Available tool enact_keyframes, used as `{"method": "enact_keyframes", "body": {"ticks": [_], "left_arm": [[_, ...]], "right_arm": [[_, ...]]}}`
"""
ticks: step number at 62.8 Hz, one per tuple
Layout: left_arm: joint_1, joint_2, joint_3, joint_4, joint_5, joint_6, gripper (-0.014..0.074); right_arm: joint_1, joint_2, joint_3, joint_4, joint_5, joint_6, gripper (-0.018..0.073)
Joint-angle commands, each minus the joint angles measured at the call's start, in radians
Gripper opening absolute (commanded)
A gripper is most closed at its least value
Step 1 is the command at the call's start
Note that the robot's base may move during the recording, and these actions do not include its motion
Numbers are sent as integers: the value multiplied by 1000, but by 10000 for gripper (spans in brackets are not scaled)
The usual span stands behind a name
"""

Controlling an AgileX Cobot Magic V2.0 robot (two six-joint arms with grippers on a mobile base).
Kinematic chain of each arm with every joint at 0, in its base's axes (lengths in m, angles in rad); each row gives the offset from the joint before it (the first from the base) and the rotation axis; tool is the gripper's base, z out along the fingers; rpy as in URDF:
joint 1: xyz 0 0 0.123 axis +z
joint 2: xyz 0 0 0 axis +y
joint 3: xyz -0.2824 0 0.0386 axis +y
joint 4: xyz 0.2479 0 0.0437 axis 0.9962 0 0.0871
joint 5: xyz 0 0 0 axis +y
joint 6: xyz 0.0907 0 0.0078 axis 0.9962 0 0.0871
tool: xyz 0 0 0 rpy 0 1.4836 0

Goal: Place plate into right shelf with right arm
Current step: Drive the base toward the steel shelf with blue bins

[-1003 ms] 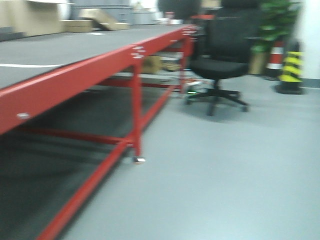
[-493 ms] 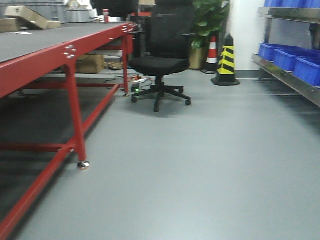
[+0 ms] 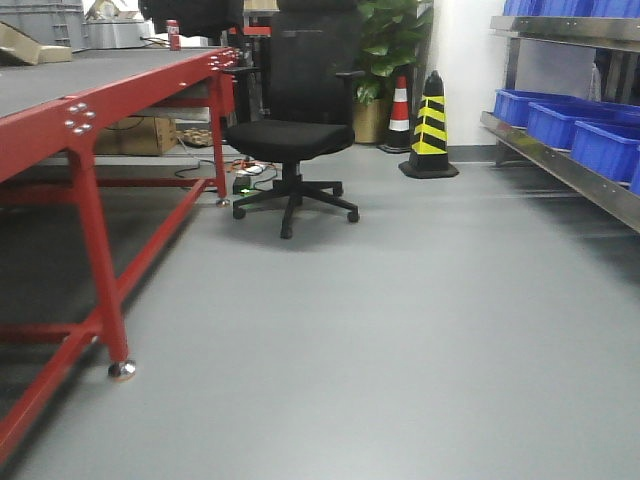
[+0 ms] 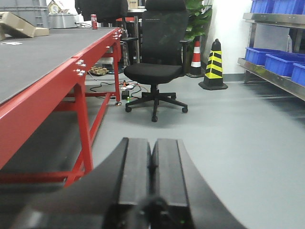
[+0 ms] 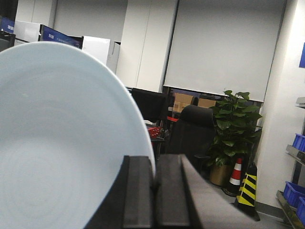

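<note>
Two black fingers clamped on the rim of the plate (image 5: 62,143): right gripper (image 5: 155,177), pale bluish face filling the left of its wrist view. Left gripper (image 4: 152,160) pressed closed on nothing. Beyond, office chair (image 3: 290,140); red-framed table (image 3: 80,110) left; right shelf (image 3: 555,166) with blue bins (image 3: 600,150) far right, plate not in it.

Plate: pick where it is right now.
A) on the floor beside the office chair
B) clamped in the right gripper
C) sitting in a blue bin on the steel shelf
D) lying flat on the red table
B: in the right wrist view the plate stands on edge, its rim pinched between the closed fingers of the right gripper.
</note>
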Motion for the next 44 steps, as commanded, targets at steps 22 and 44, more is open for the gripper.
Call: {"method": "enact_keyframes", "body": {"ticks": [22,44], "left_arm": [[-8,-12,6,-2,-89,-2,-47],[-8,-12,6,-2,-89,-2,-47]], "right_arm": [[-1,16,-28,-14,-92,-4,54],[-1,16,-28,-14,-90,-4,54]]}}
